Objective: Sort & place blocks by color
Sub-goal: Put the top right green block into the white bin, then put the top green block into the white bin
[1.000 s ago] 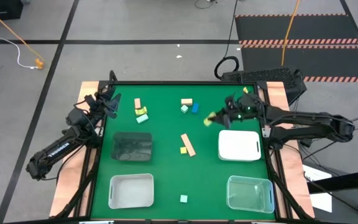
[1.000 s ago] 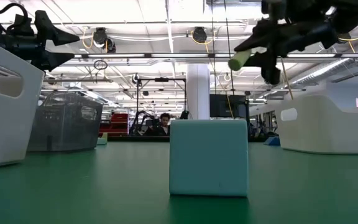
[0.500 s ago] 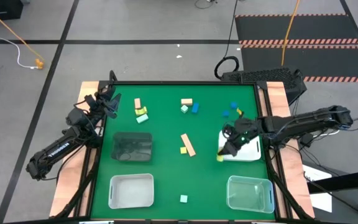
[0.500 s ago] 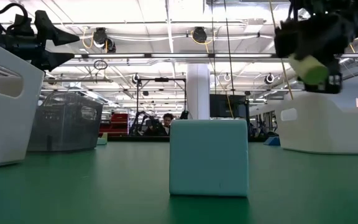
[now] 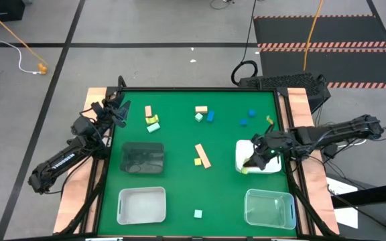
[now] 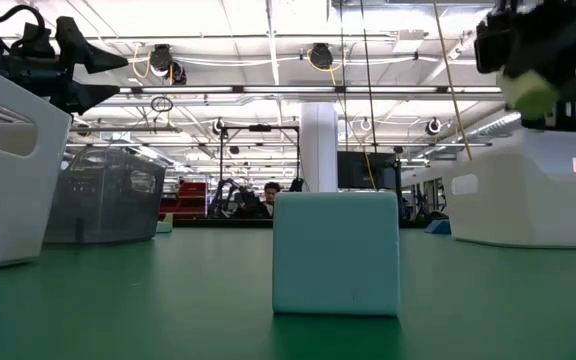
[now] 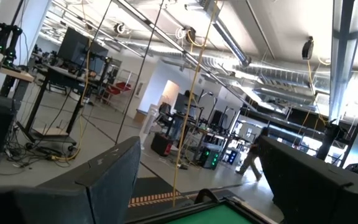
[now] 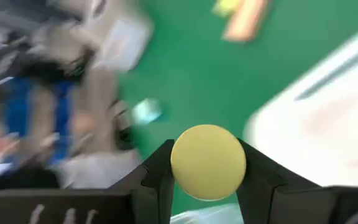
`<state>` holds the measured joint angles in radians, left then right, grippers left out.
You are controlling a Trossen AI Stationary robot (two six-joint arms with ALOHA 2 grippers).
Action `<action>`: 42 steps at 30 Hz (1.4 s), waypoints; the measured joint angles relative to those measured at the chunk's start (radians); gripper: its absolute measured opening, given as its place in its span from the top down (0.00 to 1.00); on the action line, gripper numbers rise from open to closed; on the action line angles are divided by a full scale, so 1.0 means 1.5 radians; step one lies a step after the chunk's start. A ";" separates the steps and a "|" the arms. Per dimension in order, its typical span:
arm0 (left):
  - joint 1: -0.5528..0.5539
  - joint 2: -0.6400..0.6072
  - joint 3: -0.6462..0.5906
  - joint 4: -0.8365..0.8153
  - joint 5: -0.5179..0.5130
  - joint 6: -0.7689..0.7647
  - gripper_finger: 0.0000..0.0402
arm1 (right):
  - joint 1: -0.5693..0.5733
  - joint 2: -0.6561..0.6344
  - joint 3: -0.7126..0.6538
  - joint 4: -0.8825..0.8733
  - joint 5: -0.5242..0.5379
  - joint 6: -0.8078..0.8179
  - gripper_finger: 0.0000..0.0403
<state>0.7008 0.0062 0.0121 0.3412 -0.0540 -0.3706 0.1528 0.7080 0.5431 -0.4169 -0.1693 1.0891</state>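
My right gripper (image 5: 249,163) hovers over the near left corner of the white tray (image 5: 267,152), shut on a yellow-green cylinder (image 8: 208,162) that also shows in the low view (image 6: 531,92). Other blocks lie on the green mat: a salmon, yellow-green and mint cluster (image 5: 152,120), a salmon, mint and blue group (image 5: 204,113), two blue blocks (image 5: 248,118), a salmon bar (image 5: 202,155) beside a yellow-green block (image 5: 198,161), and a mint cube (image 5: 198,213) (image 6: 336,252) near the near edge. My left gripper (image 5: 120,110) (image 7: 207,180) waits open at the far left corner. My right gripper pinches the yellow-green cylinder across its round side (image 8: 174,163), one dark finger (image 8: 156,180) on each flank, with its flat round end facing the wrist camera. The cylinder is lifted clear, above the white tray's near left corner (image 5: 241,167).
A dark tray (image 5: 143,158) and a white bin (image 5: 141,204) stand on the left half of the mat, and a clear bin (image 5: 269,207) stands at the near right. Open green mat lies in the middle (image 5: 179,181). A person (image 6: 264,198) shows in the room behind.
My right gripper has carried the yellow-green cylinder from above the far right part of the mat toward the near edge, then a little to the right, to above the white tray's near left corner. It stayed shut on the cylinder and turned on the way.
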 joint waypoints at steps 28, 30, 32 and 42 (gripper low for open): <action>0.000 0.000 0.000 0.000 0.000 0.000 0.19 | 0.000 0.012 0.000 -0.238 0.145 -0.193 0.44; 0.000 0.000 0.000 0.000 0.000 0.000 0.19 | 0.000 0.013 0.000 -0.231 0.146 -0.193 0.42; 0.000 0.000 0.000 0.001 0.000 0.000 0.19 | 0.000 0.013 0.000 -0.215 0.147 -0.178 0.41; 0.001 0.000 0.000 0.062 0.000 0.012 0.19 | -0.001 0.013 0.000 -0.056 0.225 -0.141 0.42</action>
<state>0.7017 0.0059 0.0124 0.4344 -0.0547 -0.3521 0.1520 0.7273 0.5430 -0.5016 0.1680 0.8771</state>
